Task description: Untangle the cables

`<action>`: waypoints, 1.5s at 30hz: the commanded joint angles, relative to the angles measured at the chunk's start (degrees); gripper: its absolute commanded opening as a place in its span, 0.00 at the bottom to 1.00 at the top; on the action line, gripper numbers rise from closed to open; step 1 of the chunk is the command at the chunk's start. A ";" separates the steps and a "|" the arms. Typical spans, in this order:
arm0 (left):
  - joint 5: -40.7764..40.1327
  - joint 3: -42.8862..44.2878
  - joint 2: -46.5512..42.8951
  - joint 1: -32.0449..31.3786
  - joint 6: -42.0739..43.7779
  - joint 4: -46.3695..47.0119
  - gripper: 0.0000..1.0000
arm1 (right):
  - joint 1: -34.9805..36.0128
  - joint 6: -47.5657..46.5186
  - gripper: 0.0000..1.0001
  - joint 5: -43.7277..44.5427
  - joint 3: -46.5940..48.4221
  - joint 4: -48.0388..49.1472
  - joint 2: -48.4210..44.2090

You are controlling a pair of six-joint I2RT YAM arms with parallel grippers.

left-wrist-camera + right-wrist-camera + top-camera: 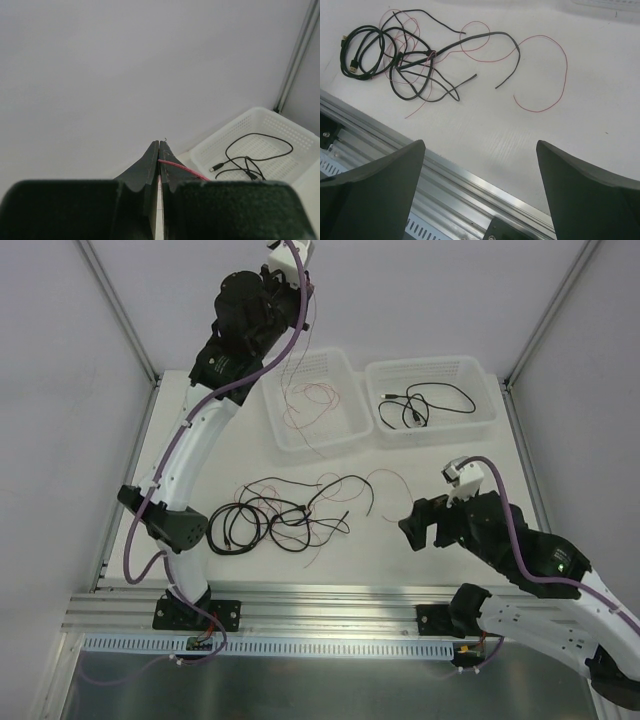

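The left hand [159,146] is clenched on a fine red wire [180,167] and held high above the left basket [350,390]. That wire is hair-thin and slick, so it could slip from the pinch. Its hanging tail could also hook the basket's perforated wall and drag out the other red strands [305,400] lying inside.

On the white matte tabletop [430,455], the tangle [275,515] mixes rubbery, springy black cables [367,75] with limp red threads [565,70]. A plug end could snag a loop and pull the whole heap along.

The right basket [480,410], of translucent latticed plastic, holds one coiled black cable [425,405]. The right hand [420,525] hovers near the tangle, released, its jaws wide and gripping nothing.
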 commanded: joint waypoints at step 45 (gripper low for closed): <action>7.84 -66.08 -28.95 11.55 -34.73 -8.02 0.99 | 0.10 0.88 0.99 -11.51 -3.47 9.40 16.80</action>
